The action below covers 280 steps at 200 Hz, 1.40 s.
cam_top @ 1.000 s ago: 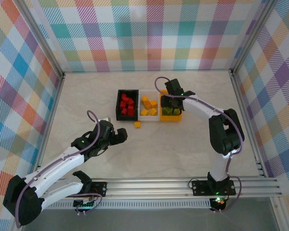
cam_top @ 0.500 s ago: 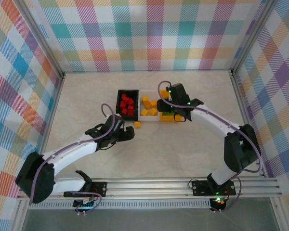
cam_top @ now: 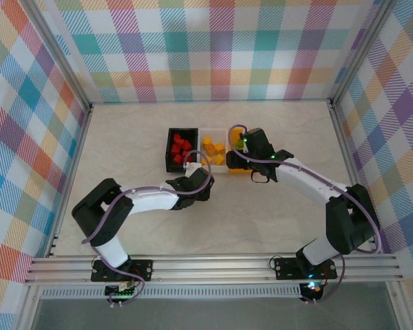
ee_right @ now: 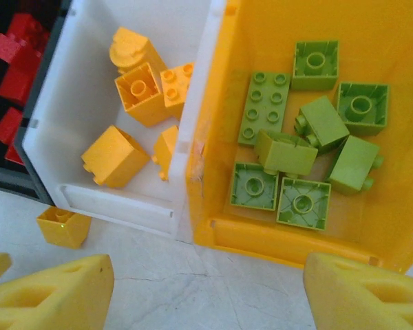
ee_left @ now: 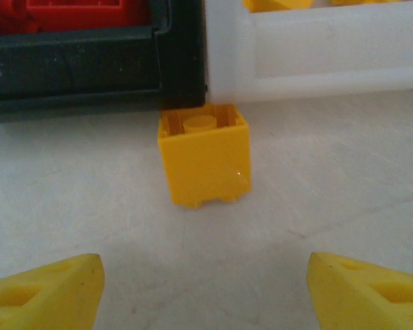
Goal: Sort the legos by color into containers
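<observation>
- The top camera hangs above and behind the arm bases. It looks down and forward over the whole table [cam_top: 124,144] from far off, so the black bin [cam_top: 170,148], white bin [cam_top: 212,131] and orange-yellow bin [cam_top: 235,169] sit small at mid-frame.
- The left wrist camera rides low, close to the tabletop. It looks obliquely down past the left gripper [ee_left: 205,292] at a loose yellow brick [ee_left: 204,161] and the near walls of the black and white bins.
- The right wrist camera looks steeply down past the right gripper [ee_right: 206,295], close over the white and orange-yellow bins.
- Both wrist views share that brick and the white bin's near wall; all three views share the bins.
</observation>
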### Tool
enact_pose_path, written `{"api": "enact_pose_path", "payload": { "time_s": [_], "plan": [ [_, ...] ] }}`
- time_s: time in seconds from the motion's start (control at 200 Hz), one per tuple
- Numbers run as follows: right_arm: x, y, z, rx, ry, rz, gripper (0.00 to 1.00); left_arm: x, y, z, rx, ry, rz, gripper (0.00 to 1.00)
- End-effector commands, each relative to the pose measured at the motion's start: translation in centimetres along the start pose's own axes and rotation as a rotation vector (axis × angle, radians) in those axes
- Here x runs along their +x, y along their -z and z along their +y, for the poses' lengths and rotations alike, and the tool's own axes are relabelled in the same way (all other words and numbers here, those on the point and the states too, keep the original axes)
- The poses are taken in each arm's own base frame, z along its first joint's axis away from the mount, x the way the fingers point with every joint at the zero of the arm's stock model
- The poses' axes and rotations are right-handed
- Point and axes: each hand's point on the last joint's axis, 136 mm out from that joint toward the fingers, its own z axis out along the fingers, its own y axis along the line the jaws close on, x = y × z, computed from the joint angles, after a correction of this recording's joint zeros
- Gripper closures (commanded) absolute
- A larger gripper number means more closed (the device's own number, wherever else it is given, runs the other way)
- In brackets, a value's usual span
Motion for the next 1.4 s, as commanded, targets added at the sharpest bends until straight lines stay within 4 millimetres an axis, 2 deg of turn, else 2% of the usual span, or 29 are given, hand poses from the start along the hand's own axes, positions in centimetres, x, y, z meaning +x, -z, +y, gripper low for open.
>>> {"api": "enact_pose_path", "payload": {
  "time_s": [0.0, 0.185, 0.315, 0.53, 0.775, 0.915, 1.05, 1.15, 1.285, 1.34, 1.37, 1.395],
  "plan": [
    [-0.7, 1.1, 0.0, -0.009, -0.003, -0.046, 0.27, -2.5, -0.9, -0.1, -0.045, 0.004, -0.084, 0.26],
    [-0.7, 1.5, -0.2, -0.007, 0.006, -0.052, 0.27, -2.7, -2.3, -0.3, -0.040, 0.013, -0.087, 0.35],
    [-0.8, 1.6, -0.2, -0.010, 0.005, -0.057, 0.26, -2.6, -3.0, -0.4, -0.043, 0.008, -0.087, 0.46],
    [-0.6, 1.5, -0.4, -0.004, 0.003, -0.054, 0.27, -2.2, -3.0, 0.2, -0.049, 0.013, -0.083, 0.61],
    [-0.2, 1.4, -0.9, 0.006, -0.013, -0.049, 0.27, -1.7, -1.0, 0.0, 0.023, 0.041, -0.067, 0.71],
    [0.3, 1.6, -1.3, 0.009, -0.028, -0.051, 0.26, -1.7, 2.3, -1.3, 0.111, 0.053, -0.059, 0.72],
    [1.1, 1.6, -1.6, 0.005, -0.047, -0.045, 0.26, -4.0, 5.5, -2.7, 0.191, 0.072, -0.047, 0.72],
    [1.7, 1.5, -1.9, 0.010, -0.061, -0.038, 0.27, -6.7, 6.3, -4.1, 0.218, 0.067, -0.036, 0.71],
    [2.5, 1.5, -2.4, 0.016, -0.074, -0.028, 0.26, -10.3, 4.6, -5.1, 0.246, 0.121, -0.028, 0.71],
    [2.7, 1.7, -2.6, 0.019, -0.079, -0.029, 0.26, -10.6, 2.8, -5.6, 0.259, 0.139, 0.014, 0.71],
    [2.8, 1.8, -2.7, 0.020, -0.082, -0.030, 0.26, -11.6, 2.4, -6.1, 0.284, 0.155, 0.019, 0.71],
    [2.8, 1.9, -2.8, 0.020, -0.085, -0.032, 0.26, -11.4, 1.8, -6.1, 0.274, 0.153, 0.051, 0.71]
  ]
}}
